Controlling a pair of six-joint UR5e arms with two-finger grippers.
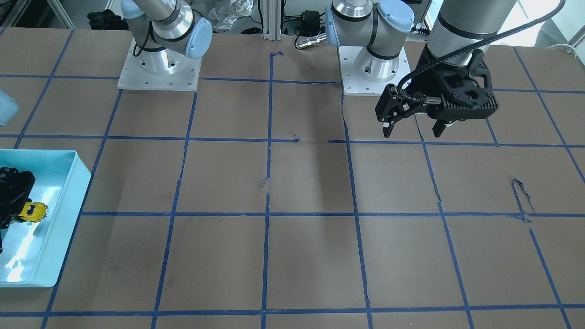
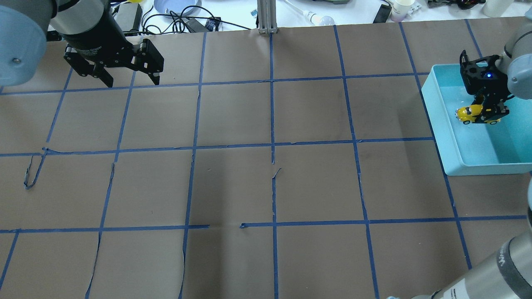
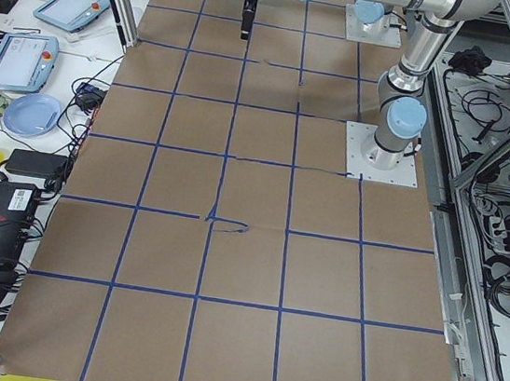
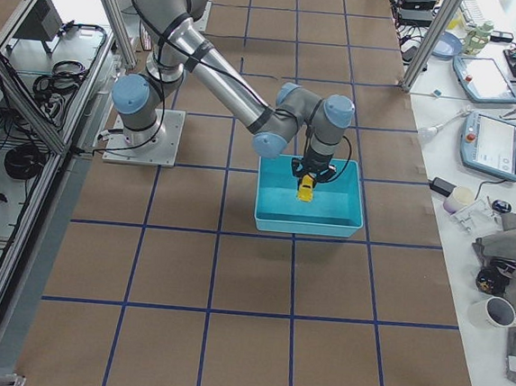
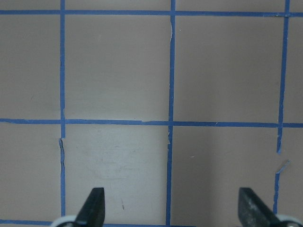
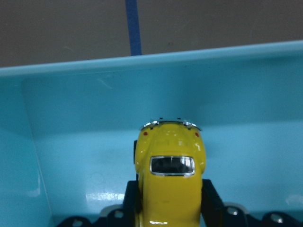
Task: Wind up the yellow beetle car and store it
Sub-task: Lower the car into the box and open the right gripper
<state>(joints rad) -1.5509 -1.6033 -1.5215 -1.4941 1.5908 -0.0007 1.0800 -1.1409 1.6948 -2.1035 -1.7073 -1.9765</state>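
Note:
The yellow beetle car [image 1: 34, 211] is tiny and glossy, with dark windows. It sits between the fingers of my right gripper [image 2: 484, 114], inside the light blue bin [image 2: 434, 112]. The right wrist view shows the car [image 6: 170, 170] from above, clamped between the black fingers and pointing at the bin's wall [image 6: 142, 61]. I cannot tell whether its wheels touch the bin floor. In the exterior right view the car [image 4: 305, 189] hangs over the bin's middle. My left gripper [image 2: 133, 82] is open and empty above the table, far from the bin. It also shows in the front view [image 1: 413, 132] and the left wrist view [image 5: 171, 210].
The table is brown paper with a blue tape grid [image 2: 272, 145]. The bin [image 1: 68, 201] stands well in from the table's edges on my right side. Both arm bases [image 1: 160, 68] stand at my edge of the table. Cables and clutter lie beyond the far edge [image 2: 187, 16].

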